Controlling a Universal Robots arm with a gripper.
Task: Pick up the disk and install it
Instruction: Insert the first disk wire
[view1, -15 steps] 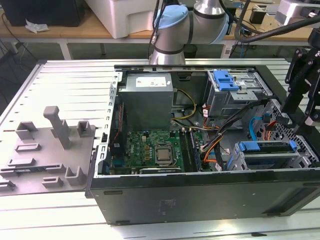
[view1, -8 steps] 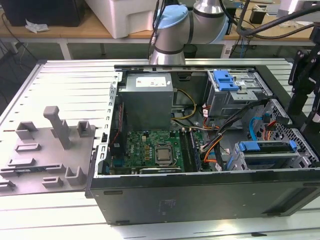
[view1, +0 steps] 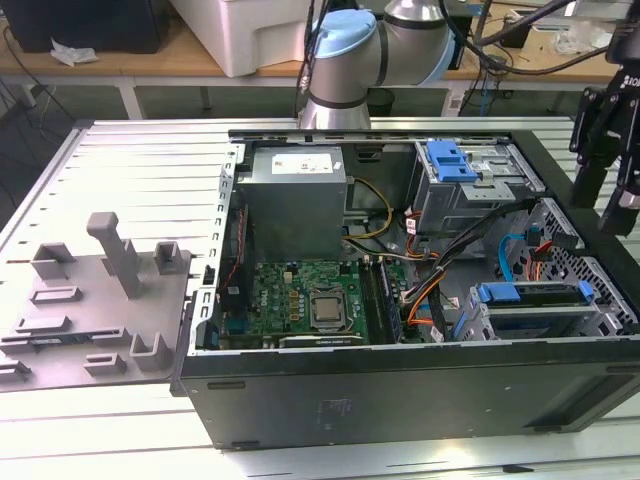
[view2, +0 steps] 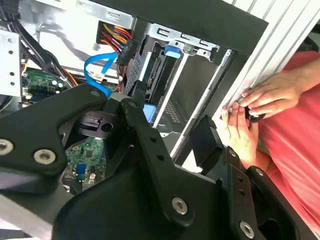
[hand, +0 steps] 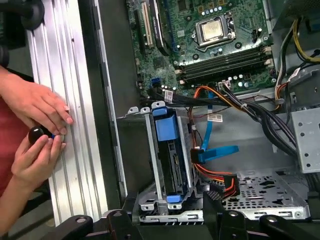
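Disk: the disk (hand: 167, 131) stands on edge in the grey drive cage (hand: 151, 165) at a corner of the open computer case (view1: 400, 400), blue carrier outermost and metal body down in the slot.
Claw: the claw (view1: 604, 200) hangs beside the case on the exterior view's right, higher than its wall. Its jaws are partly open with nothing between them, and it is well apart from the disk.
Handling: probably stiff and dense for its size, smooth on the metal faces and sensitive to knocks. The plastic carrier likely flexes a little.
Where to hold: my judgement is squarely across the carrier's two long edges, keeping off the label face and the connector end.
Exterior view: gives the whole layout. The case lies open on the slotted desk (view1: 140, 150), with the motherboard (view1: 300, 290), a second cage topped by a blue latch (view1: 450, 160), and a grey fixture plate (view1: 100, 290) on the exterior view's left.
First wrist view: looks into the cage and shows how the disk sits. It also shows a person's hands (hand: 37, 107) at the desk edge, around a small black knob (hand: 37, 134).
Second wrist view: shows the claw's linkage close up, the cage from its side, and the hands from another angle.
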